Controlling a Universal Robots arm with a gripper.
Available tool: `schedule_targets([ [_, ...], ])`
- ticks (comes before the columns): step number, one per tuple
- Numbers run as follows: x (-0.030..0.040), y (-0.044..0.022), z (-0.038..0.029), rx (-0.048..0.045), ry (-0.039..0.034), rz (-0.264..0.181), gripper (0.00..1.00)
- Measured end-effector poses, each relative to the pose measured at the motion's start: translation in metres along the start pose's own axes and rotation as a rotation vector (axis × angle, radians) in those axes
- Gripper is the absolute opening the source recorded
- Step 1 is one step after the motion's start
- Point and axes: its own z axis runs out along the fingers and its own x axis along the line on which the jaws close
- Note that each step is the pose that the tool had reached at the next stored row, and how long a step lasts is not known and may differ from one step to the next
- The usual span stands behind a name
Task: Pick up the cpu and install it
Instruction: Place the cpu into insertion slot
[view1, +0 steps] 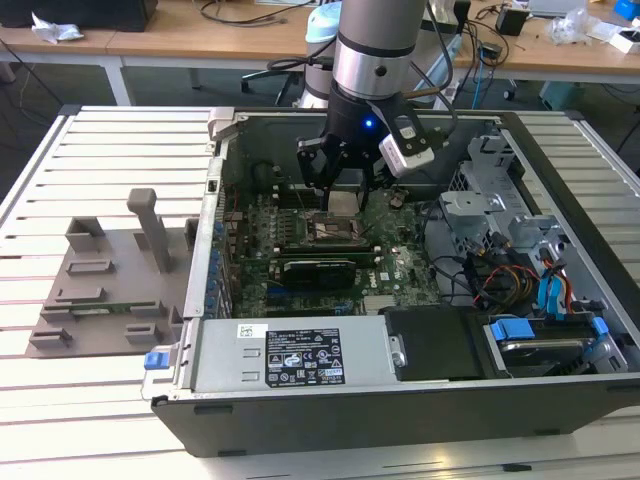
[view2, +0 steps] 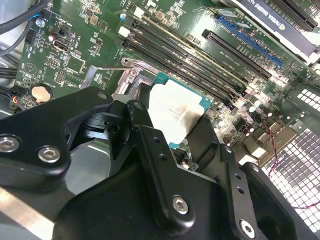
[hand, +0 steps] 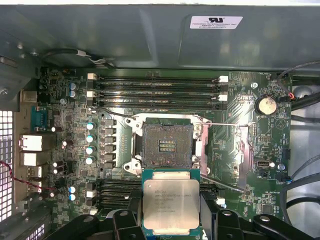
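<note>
Cpu (hand: 171, 202) sits gripped flat between the gripper's (view2: 169, 117) black fingers (view2: 139, 120), held over the motherboard (hand: 235, 102) near the bare socket (hand: 167, 145) inside the case (view1: 400, 415).

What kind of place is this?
Probably a robotics lab or workshop: desks strewn with cables behind, an open computer case on a slatted table, the gripper holding the cpu.

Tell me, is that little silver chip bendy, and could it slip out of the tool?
Probably stiff: the chip looks flat though the tool pinches only its edges. Its smooth metal top looks slippery, so it could slide. Likely light and delicate, being so thin.
</note>
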Motion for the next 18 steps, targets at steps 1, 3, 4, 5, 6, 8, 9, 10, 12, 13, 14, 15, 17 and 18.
schedule_targets([
  [1,0.0000,0.0000,0.0000,0.0000,0.0000,0.000,0.55],
  [3,0.0000,0.0000,0.0000,-0.0003,0.0001,0.006,0.55],
  [4,0.0000,0.0001,0.0000,-0.0013,0.0004,0.027,0.55],
  [5,0.0000,0.0000,0.0000,-0.0017,0.0006,0.038,0.55],
  [6,0.0000,0.0000,0.0001,-0.0022,0.0007,0.047,0.55],
  [8,0.0000,0.0000,0.0001,-0.0034,0.0011,0.072,0.55],
  [9,0.0000,0.0000,0.0001,-0.0041,0.0013,0.087,0.55],
  [10,0.0000,0.0000,0.0003,-0.0062,0.0019,0.130,0.55],
  [12,0.0000,0.0000,0.0005,-0.0096,0.0029,0.200,0.55],
  [13,0.0000,0.0000,0.0006,-0.0102,0.0031,0.214,0.55],
  [14,0.0000,0.0000,0.0006,-0.0110,0.0034,0.229,0.55],
  [15,0.0000,0.0000,0.0006,-0.0118,0.0036,0.246,0.55],
  [17,0.0000,0.0001,0.0007,-0.0132,0.0040,0.275,0.55],
  [18,0.0000,0.0000,0.0007,-0.0138,0.0042,0.289,0.55],
])
